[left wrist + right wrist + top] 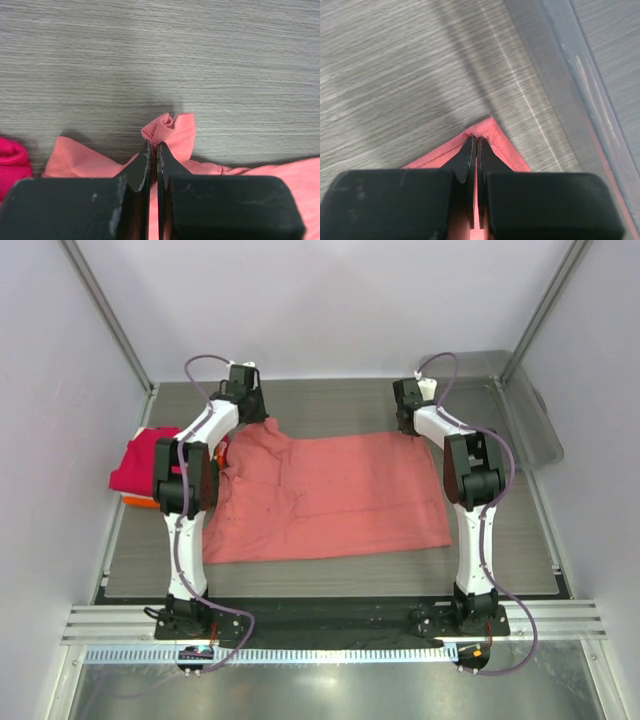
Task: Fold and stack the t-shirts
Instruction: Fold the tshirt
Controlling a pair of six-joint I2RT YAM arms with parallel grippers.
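The left pincer [154,146] is pressed together on a bunched fold of the salmon-pink t-shirt [330,495], with crumpled cloth poking out just past its tips. The right pincer [476,142] pinches a corner of the same shirt, which lies spread on the table [330,405] between both pincers and back toward the arm bases. Outward of the left pincer, a magenta t-shirt [140,462] rests on an orange t-shirt [137,500]
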